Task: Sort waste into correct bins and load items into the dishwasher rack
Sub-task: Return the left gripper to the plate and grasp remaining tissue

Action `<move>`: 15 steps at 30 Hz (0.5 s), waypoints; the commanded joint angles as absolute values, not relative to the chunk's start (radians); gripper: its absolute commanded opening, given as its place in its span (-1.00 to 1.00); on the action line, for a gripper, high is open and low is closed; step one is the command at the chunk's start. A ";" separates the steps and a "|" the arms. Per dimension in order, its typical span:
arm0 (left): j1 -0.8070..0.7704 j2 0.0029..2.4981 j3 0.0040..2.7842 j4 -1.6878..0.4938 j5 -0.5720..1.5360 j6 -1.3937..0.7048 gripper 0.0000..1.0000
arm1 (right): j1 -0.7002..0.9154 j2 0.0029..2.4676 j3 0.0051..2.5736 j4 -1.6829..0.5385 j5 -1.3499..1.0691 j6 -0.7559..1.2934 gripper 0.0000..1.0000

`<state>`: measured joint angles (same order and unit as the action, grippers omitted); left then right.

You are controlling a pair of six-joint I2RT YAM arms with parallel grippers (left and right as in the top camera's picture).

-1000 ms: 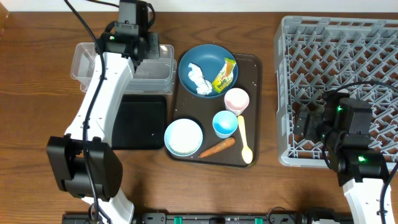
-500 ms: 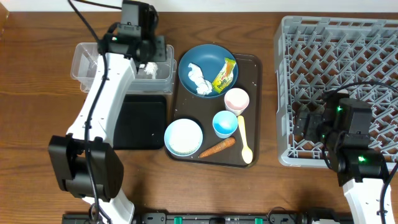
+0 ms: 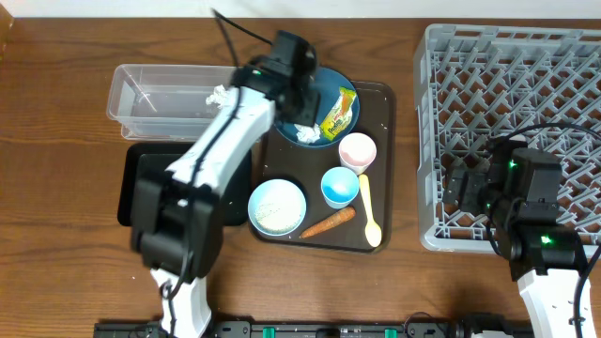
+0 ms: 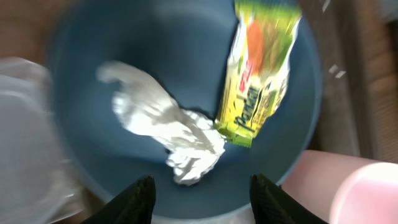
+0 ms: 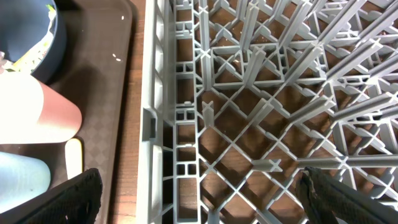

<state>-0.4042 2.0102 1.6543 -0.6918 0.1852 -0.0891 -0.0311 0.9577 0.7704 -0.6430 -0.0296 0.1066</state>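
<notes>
i read the overhead view like a clock, with 12 at the top edge. my left hand (image 4: 202,198) hangs over the dark blue dish (image 4: 155,56) at the 12 o'clock end of the dark brown tray (image 3: 380,101). its fingers (image 4: 140,199) are spread apart and hold nothing. in the dish a crumpled white tissue (image 4: 165,127) lies just beside the yellow-green wrapper (image 4: 258,81), which sits toward 3 o'clock from it, and the two touch at the wrapper's lower corner. another wad of tissue (image 3: 217,94) lies in the clear tub (image 3: 141,99), out at 9 o'clock from the dish. the black tray (image 3: 131,192) sits at the tub's 6 o'clock side, partly under my left arm.

on the brown tray the pink cup (image 3: 357,150) stands at 5 o'clock from the dish. the light blue cup (image 3: 340,186) is just below it. the white bowl (image 3: 277,207) of rice is at the tray's 7 o'clock corner. the carrot stick (image 3: 329,222) and the cream spoon (image 3: 369,216) lie along the 6 o'clock edge.

my right hand (image 5: 199,194) hovers over the 7 o'clock corner of the grey rack (image 3: 512,84), fingers wide apart, nothing in them.
</notes>
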 commanded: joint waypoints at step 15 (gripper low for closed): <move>-0.420 2.180 1.642 -0.620 0.191 -0.091 -0.81 | -0.023 0.956 0.789 -0.647 -0.034 0.119 0.99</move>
<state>-0.4217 2.1777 1.6444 -0.6270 0.1848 -0.0978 -0.0311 0.9577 0.7704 -0.6437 -0.0296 0.1066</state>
